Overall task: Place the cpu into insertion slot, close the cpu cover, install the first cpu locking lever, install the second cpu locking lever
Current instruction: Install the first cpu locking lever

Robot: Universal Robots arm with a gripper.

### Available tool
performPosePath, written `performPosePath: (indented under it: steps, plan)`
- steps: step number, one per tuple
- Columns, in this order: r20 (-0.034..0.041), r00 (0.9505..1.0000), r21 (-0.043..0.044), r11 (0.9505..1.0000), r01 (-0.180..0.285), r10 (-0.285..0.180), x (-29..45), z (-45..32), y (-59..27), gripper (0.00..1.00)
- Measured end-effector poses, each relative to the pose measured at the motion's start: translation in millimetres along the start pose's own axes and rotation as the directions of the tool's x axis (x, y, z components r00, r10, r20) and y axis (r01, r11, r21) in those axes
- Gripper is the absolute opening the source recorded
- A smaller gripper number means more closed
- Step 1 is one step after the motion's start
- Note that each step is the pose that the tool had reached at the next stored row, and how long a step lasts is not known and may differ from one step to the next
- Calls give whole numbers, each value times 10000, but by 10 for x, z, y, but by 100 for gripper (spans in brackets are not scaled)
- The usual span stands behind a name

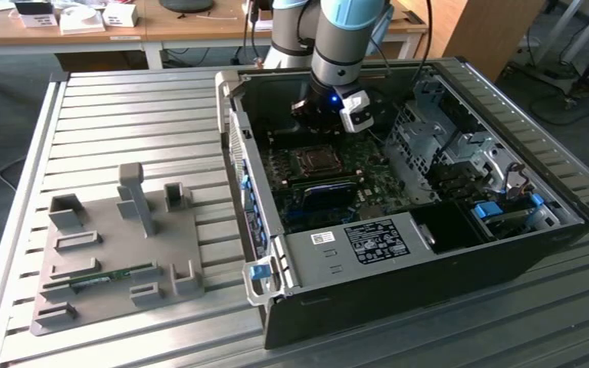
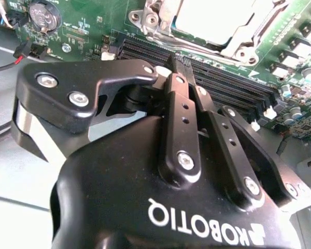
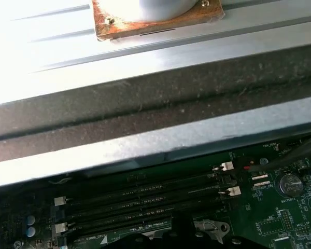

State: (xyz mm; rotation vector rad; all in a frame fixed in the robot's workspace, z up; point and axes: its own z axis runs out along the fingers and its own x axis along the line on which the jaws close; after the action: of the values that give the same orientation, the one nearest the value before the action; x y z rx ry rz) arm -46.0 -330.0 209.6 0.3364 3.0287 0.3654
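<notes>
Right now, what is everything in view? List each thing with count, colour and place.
computer case: one, black, open, on the slatted metal table.
motherboard: one, green, inside the case.
cpu: one, grey top, seated in the insertion slot.
cpu cover: one, silver frame, down around the cpu.
memory slots: several, long, black, beside the socket.
fixture plate: one, grey, exterior view's left, on the table.
tool: one, black, fingers together, above the memory slots.

Grey-and-blue arm, black hand

The arm (image 1: pixel 337 38) has pale-blue joint caps and a lit blue wrist light; the hand (image 2: pixel 182 65) shows silver screws and white lettering.
</notes>
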Motion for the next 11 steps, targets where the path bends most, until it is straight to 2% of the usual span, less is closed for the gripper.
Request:
performPosePath:
  steps: [4, 8, 11]
  plan:
    - [0, 10000, 10, 10000, 1, -1, 0, -1, 0, 11]
    - [33, 10000, 159, 9999, 16, -17, 0, 0, 0, 11]
    - [35, 10000, 169, 9999, 17, -17, 0, -1, -1, 11]
